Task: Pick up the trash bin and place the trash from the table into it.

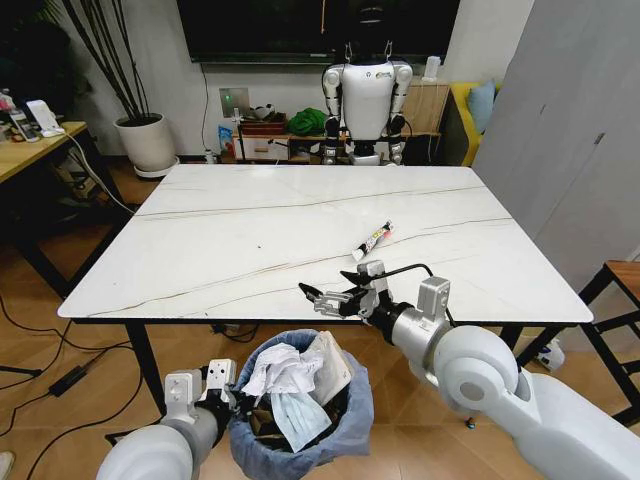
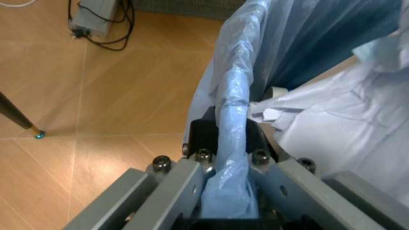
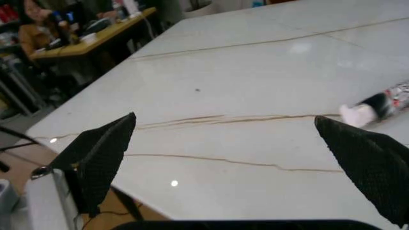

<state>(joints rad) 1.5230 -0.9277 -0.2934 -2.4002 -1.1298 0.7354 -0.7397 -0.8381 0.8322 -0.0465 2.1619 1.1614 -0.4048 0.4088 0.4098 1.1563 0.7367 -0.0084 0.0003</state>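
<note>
The trash bin [image 1: 300, 425], lined with a blue-grey bag, hangs just below the near edge of the table [image 1: 230, 240]. Inside it are crumpled tissue [image 1: 275, 368], a mask [image 1: 300, 415] and papers. My left gripper [image 1: 222, 385] is shut on the bin's bag-covered rim [image 2: 231, 120], with the black fingers [image 2: 203, 136] clamped on either side of it. A black-and-white tube [image 1: 372, 241] lies on the table, right of centre. My right gripper [image 1: 320, 298] hovers open over the table's near edge, a little short of the tube [image 3: 377, 103], its wide-spread fingers [image 3: 102, 153] holding nothing.
A white humanoid robot [image 1: 365, 95] stands behind the table's far edge. A wooden desk [image 1: 30, 140] and a potted plant [image 1: 145, 145] are at the left, a stool [image 1: 620, 280] and a grey wall [image 1: 570, 120] at the right. Cables [image 1: 60, 375] trail on the floor.
</note>
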